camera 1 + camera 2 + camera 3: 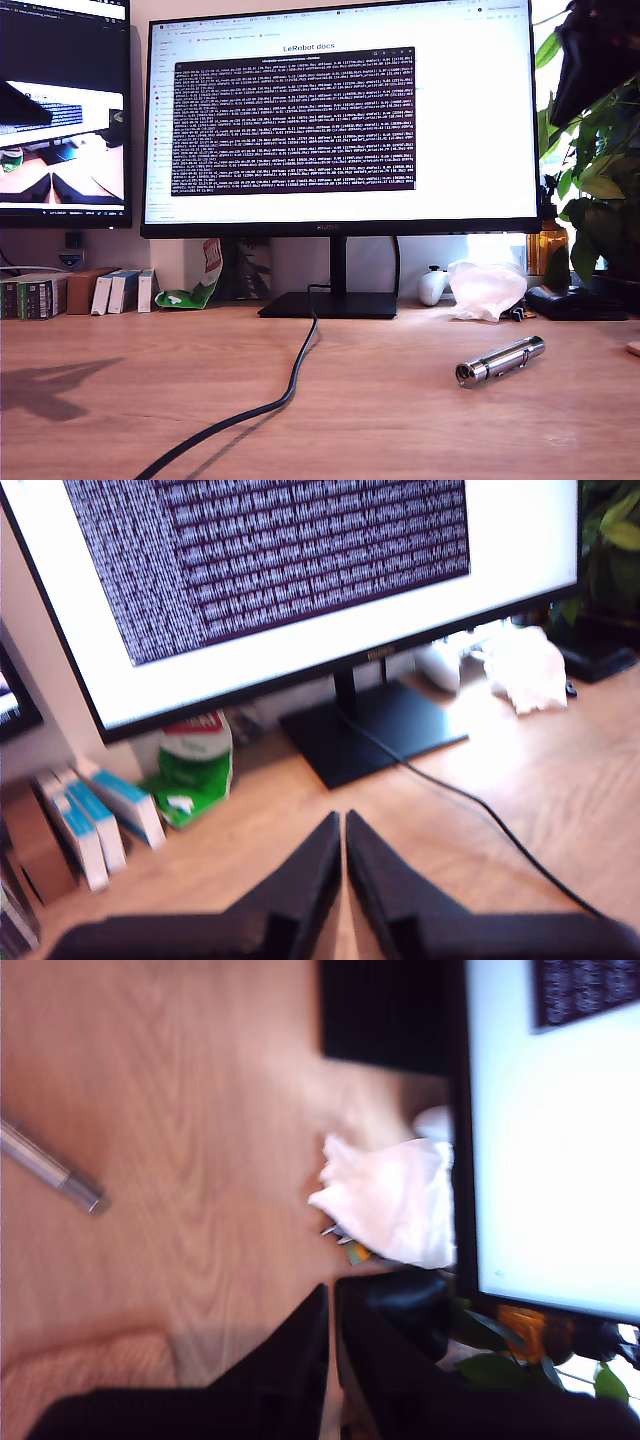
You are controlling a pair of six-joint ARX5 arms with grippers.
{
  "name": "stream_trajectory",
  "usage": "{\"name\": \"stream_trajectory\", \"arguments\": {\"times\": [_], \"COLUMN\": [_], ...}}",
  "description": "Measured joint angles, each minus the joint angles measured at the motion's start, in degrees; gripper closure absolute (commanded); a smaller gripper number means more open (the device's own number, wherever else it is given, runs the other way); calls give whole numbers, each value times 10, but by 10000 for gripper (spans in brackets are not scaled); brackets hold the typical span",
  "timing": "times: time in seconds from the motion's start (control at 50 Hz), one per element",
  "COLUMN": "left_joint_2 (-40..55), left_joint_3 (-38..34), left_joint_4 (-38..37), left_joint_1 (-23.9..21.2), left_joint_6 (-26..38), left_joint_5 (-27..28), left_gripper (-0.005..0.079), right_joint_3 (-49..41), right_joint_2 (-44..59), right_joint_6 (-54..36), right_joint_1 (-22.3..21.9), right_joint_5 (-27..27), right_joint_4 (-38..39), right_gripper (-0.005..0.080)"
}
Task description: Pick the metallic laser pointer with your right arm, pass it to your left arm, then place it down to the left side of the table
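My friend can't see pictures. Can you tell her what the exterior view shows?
A shiny silver laser pointer lies on a wooden desk, toward the exterior view's right. Behind it stands a big monitor, its black cable trailing forward.

A big monitor (340, 115) w/ a bright white screen and a dark text box stands on a black foot (330, 304) at the back of the wood counter (380, 420); a 2nd screen (62, 105) sits at the exterior view's left, w/ a pale wall behind both. Small boxes (75, 293) and a green-and-white bag (195, 285) line the wall at that left, a black cable (262, 405) runs across the wood, and a crumpled white bag (487, 290) lies by a white controller (433, 286). Green plant leaves (592, 150) hang at the exterior view's right, w/ strong daylight there.
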Motion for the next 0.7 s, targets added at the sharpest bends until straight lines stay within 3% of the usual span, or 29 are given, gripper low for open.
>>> {"name": "stream_trajectory", "arguments": {"times": [0.22, 0.52, 0.7], "left_joint_2": [0, 0, 0], "left_joint_3": [0, 0, 0], "left_joint_4": [3, 0, -3], "left_joint_1": [0, 0, 0], "left_joint_6": [1, 1, 1], "left_joint_5": [6, 10, 19], "left_gripper": [764, 764, 764], "right_joint_3": [3, 3, 3], "right_joint_2": [53, 87, 146], "right_joint_6": [-61, -69, -74], "right_joint_1": [38, 126, 155], "right_joint_5": [39, 37, 38], "right_joint_4": [-100, -107, -120], "right_gripper": [764, 764, 762]}}
